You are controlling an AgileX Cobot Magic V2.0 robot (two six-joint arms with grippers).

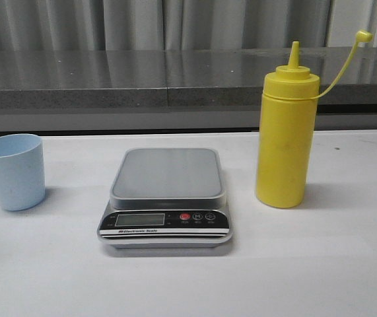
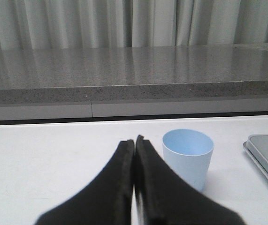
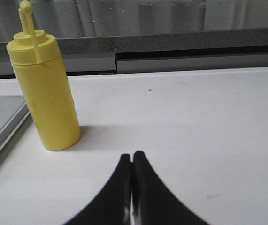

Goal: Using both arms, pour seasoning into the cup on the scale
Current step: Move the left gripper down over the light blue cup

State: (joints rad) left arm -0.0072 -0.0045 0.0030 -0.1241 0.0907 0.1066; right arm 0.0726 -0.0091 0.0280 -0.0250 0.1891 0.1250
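Note:
The pale blue cup [image 1: 12, 170] stands upright and empty on the white table at the left. The scale [image 1: 166, 199] sits in the middle with its grey platform bare. The yellow seasoning bottle [image 1: 287, 135] stands upright at the right, its cap off and hanging on its tether. Neither arm shows in the front view. My left gripper [image 2: 134, 139] is shut and empty, close beside the cup [image 2: 188, 157] and short of it. My right gripper [image 3: 132, 155] is shut and empty, short of the bottle [image 3: 44, 89] and off to its side.
A grey stone ledge [image 1: 175, 82] with curtains behind runs along the table's far edge. A corner of the scale shows in the left wrist view [image 2: 267, 157] and in the right wrist view [image 3: 0, 122].

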